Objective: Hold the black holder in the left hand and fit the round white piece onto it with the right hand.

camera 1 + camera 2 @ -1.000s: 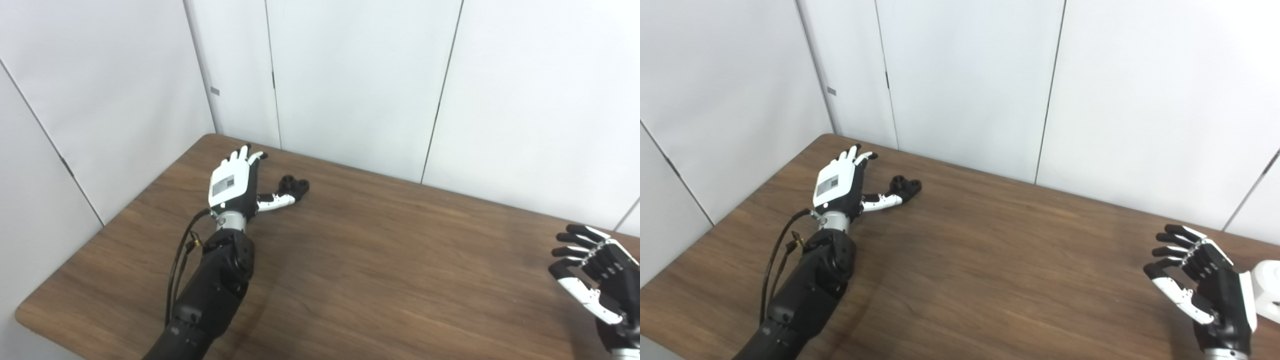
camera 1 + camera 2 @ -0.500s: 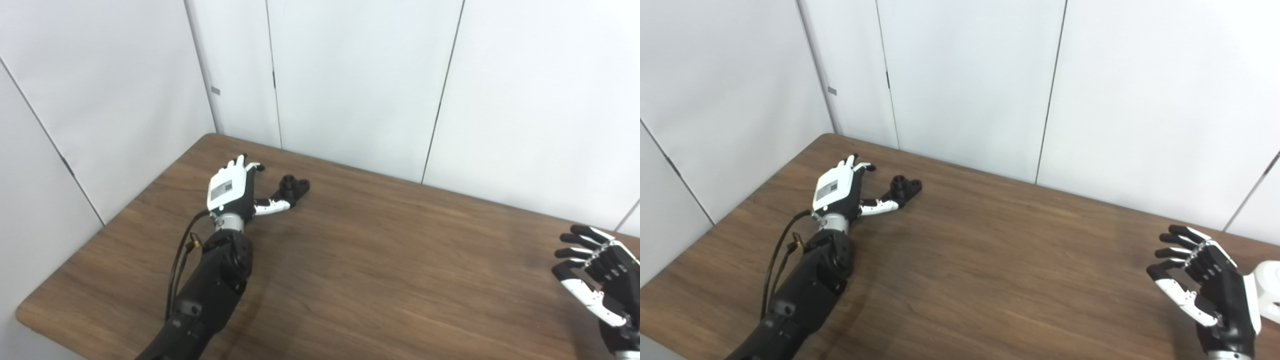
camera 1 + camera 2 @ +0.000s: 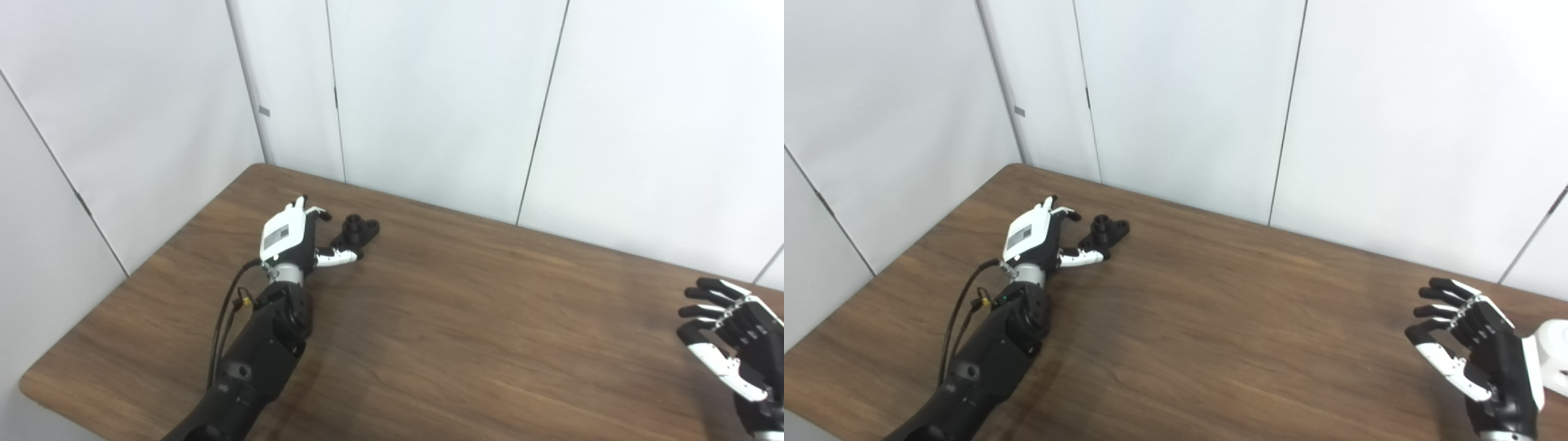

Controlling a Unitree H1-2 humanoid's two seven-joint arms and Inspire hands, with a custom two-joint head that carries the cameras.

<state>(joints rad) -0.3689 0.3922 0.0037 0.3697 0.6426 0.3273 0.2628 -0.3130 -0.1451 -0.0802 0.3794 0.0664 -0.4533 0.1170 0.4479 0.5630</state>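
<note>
Early stage. The black holder (image 3: 360,229) lies on the counter (image 3: 465,318) at far left; the left hand (image 3: 288,236), fingers spread, rests beside it, thumb touching, nothing gripped. At near right, the right hand (image 3: 1482,355) hangs spread and empty beside the round white piece (image 3: 1554,356). Both grasps and the fitting remain.

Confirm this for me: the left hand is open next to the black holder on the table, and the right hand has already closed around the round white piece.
One thing is wrong. The right hand is open and holds nothing; the round white piece sits beside it on the table, as the right eye view shows. The rest stands: the left hand is open next to the black holder.
</note>
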